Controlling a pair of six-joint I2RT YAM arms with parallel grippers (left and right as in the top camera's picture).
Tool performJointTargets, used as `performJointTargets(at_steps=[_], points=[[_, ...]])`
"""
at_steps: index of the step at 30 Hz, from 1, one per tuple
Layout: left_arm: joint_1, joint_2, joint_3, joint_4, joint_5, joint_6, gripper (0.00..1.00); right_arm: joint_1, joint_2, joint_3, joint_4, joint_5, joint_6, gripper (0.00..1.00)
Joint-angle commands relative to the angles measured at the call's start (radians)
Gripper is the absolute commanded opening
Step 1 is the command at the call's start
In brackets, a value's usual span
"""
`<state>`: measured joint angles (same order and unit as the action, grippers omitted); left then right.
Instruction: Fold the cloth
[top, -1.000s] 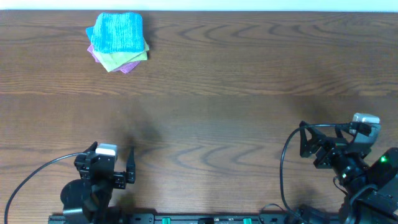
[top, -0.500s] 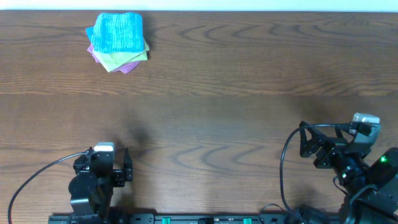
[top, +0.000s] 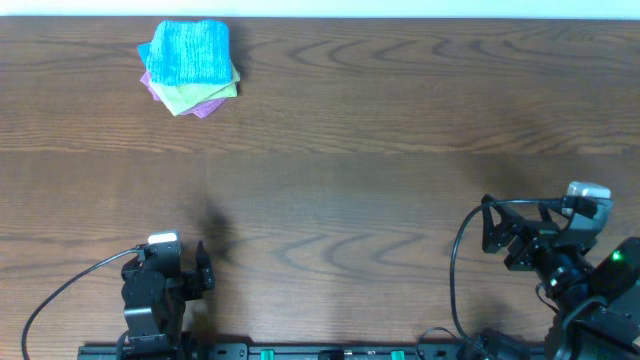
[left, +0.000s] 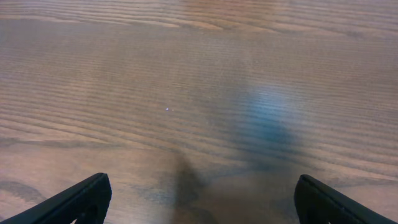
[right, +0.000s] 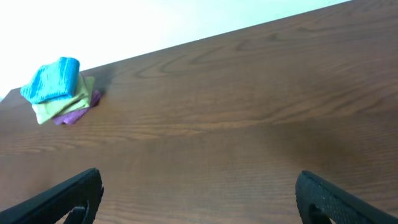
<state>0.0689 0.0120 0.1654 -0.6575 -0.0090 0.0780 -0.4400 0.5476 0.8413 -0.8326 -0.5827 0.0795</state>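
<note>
The sky-blue cloth (top: 190, 52) lies folded on top of a small stack at the far left of the table. It also shows in the right wrist view (right: 52, 81), far off at the upper left. My left gripper (top: 203, 270) is open and empty near the front edge at the left; its view (left: 200, 199) shows only bare wood between the fingers. My right gripper (top: 492, 230) is open and empty near the front right (right: 199, 196). Both are far from the cloth.
Under the blue cloth lie a light green cloth (top: 200, 96) and a purple cloth (top: 157, 88). The wooden table (top: 380, 150) spreads between the stack and the arms. Cables run beside both arm bases at the front edge.
My left arm has pulled back toward the front edge and turned a little. The right arm and the cloth stack have not moved.
</note>
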Motion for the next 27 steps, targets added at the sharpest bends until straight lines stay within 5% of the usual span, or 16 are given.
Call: performJointTargets(at_steps=[1, 27], points=[[-0.005, -0.008, -0.009, 0.0, -0.024, 0.005, 0.95, -0.008, -0.004, 0.0, 0.001, 0.003, 0.013, 0.99], [-0.004, -0.008, -0.009, 0.0, -0.024, 0.004, 0.95, 0.014, -0.013, 0.0, -0.039, 0.07, 0.006, 0.99]])
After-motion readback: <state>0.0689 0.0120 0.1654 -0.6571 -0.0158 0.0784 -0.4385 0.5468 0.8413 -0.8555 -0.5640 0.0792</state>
